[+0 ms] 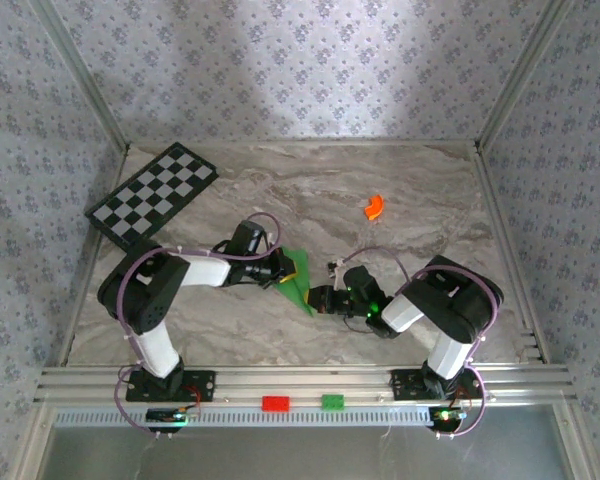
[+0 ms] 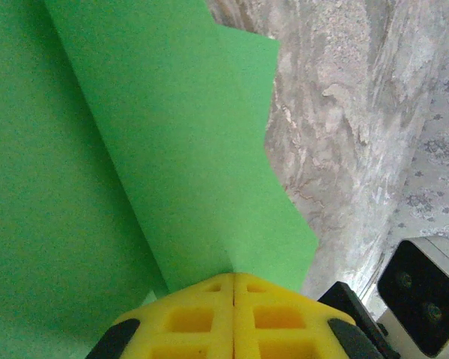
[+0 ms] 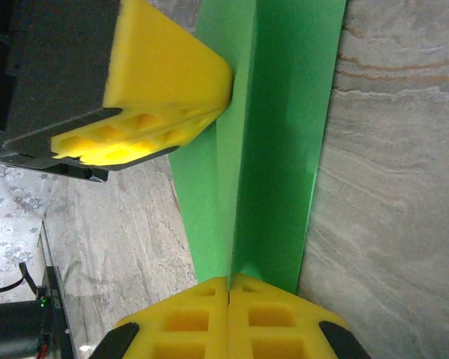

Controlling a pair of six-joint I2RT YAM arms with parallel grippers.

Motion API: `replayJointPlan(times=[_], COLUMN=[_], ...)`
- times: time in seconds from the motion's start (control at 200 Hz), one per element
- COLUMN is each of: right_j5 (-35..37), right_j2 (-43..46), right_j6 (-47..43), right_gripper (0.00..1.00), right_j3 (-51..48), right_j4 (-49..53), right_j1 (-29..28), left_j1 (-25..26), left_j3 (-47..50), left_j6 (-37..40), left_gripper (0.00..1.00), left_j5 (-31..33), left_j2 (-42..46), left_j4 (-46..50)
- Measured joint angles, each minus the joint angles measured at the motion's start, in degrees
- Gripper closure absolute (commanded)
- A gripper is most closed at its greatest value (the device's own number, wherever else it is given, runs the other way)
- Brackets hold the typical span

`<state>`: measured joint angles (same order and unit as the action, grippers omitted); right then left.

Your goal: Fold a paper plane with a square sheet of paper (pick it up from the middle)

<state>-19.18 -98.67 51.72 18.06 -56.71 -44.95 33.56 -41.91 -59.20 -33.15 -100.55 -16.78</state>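
While both arms reach in over the near half of the worktop (image 1: 420, 180), the left jaws and right jaws are each pinched shut on the folded green paper (image 1: 298, 278), probably to keep its crease tight. Beyond lies open room. An orange piece (image 1: 373, 206) sits far right and a checkered board (image 1: 152, 195) in the far left corner.

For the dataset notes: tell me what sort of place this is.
Likely a robot test cell: a marble-look table walled by patterned panels, a metal frame, and a checkered board.
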Motion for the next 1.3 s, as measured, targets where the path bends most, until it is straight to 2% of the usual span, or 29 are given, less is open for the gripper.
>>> replayJointPlan(times=[0.575, 1.299], right_j5=[-1.0, -1.2], right_j2=[3.2, 3.2], right_j6=[0.4, 0.4], right_gripper=[1.0, 1.0], right_j3=[3.2, 3.6], right_j4=[11.4, 12.2], right_j1=[0.5, 0.6], left_j1=[0.3, 0.4], left_j3=[-0.7, -2.4], left_j6=[0.0, 1.4], left_gripper=[0.93, 0.93], left_j5=[0.0, -0.5], left_j2=[-1.2, -3.5], left_j4=[-0.3, 0.7])
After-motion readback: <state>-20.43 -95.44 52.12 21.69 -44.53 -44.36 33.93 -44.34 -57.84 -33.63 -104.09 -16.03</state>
